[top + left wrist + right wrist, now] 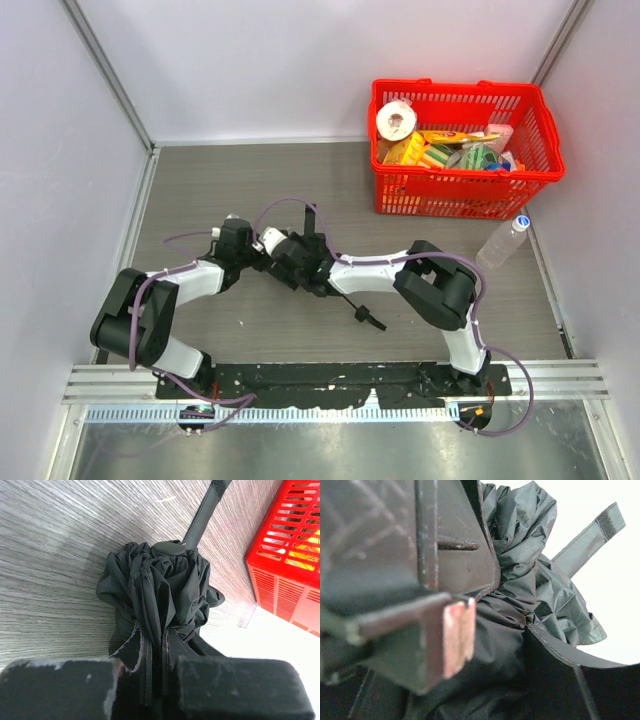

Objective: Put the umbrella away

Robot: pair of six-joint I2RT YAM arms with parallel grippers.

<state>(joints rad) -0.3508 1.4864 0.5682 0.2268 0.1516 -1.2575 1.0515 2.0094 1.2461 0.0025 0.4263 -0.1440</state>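
Observation:
The umbrella is a bunched mass of black fabric held by my left gripper above the middle of the table. Its small black handle sticks out towards the near right. My left gripper is shut on the fabric folds from the left; in the left wrist view the folds run down between its jaws. The closing strap trails away over the table. My right gripper is closing on the fabric from the right. Both its fingers are visible, still spread apart.
A red basket full of groceries stands at the back right, also in the left wrist view. A clear plastic bottle stands just in front of it near the right wall. White walls close in the table on three sides.

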